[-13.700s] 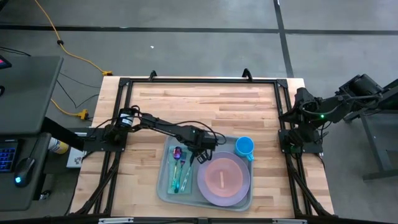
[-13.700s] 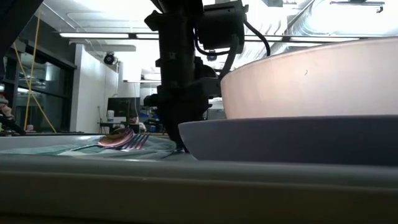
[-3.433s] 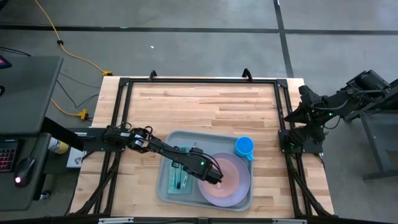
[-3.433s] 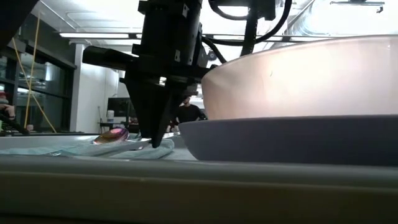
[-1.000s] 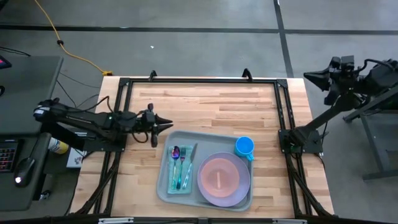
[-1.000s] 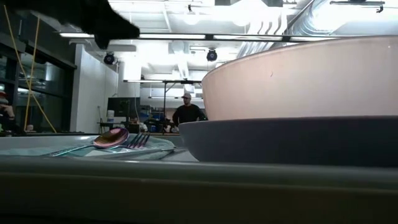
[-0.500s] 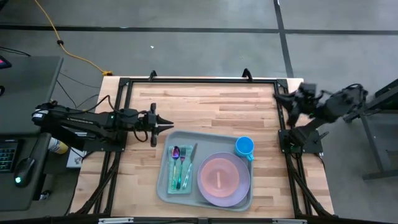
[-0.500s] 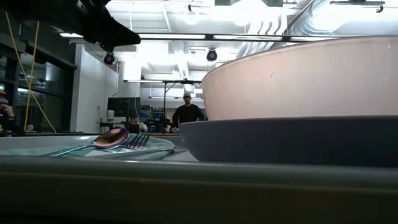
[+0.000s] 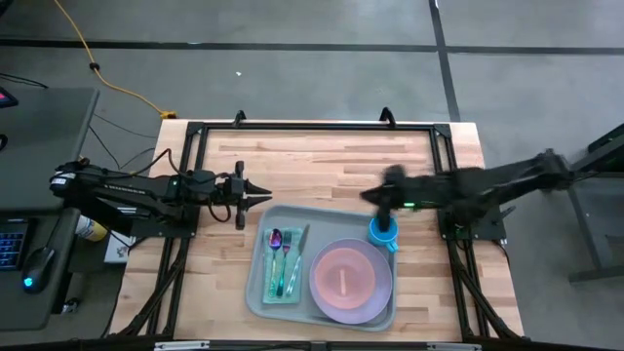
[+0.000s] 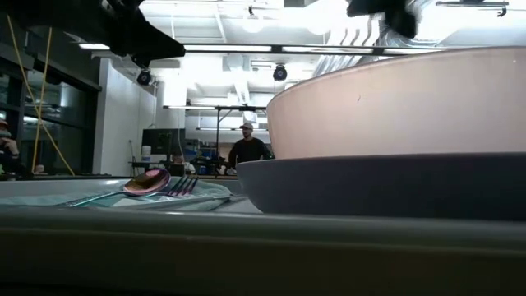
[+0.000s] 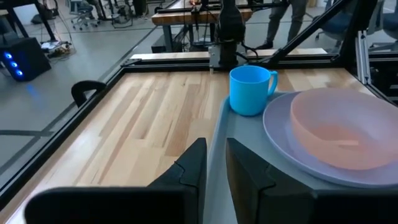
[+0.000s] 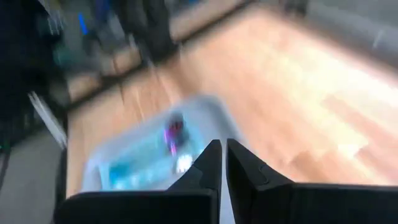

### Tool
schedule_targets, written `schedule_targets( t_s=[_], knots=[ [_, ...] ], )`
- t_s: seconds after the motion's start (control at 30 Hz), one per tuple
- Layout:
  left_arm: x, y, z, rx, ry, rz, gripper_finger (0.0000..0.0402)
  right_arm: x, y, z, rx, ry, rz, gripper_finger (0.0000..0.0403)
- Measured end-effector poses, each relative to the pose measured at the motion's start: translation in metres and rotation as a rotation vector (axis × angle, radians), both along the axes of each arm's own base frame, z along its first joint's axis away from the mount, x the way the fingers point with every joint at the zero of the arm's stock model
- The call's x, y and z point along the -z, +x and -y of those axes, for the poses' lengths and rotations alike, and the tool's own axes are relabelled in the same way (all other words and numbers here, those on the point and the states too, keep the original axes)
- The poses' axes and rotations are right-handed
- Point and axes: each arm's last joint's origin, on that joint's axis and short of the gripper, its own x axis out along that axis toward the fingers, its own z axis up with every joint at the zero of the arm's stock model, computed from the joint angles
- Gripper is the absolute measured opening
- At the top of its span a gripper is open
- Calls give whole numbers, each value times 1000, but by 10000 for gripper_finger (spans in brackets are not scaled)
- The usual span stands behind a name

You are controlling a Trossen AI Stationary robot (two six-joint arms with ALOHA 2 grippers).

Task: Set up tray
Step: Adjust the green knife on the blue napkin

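Two arms: right fingers (image 9: 382, 198) closed, newly above the tray (image 9: 255, 291); left fingers (image 9: 261, 198) slightly apart

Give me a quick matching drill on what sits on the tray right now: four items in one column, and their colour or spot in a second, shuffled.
Items:
1. cup
2. bowl
3. plate
4. spoon

Descriptions:
A. pale purple, lies under the pink dish
B. blue, with a handle, at the tray's far right corner
C. pink, sits on the plate
D. lies on the teal napkin beside the fork

Pairs: 1-B, 2-C, 3-A, 4-D
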Motion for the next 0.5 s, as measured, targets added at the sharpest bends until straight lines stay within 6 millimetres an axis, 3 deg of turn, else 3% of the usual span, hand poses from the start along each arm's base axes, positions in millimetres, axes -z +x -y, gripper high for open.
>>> schedule_targets(
  t_s=[0.2, 0.5],
  knots=[
    [0, 0, 0, -1, 1, 0, 90, 29, 77, 12, -120, 136, -206, 0],
    [0, 0, 0, -1, 9, 0, 90, 49, 159, 26, -113, 140, -527, 0]
  ],
)
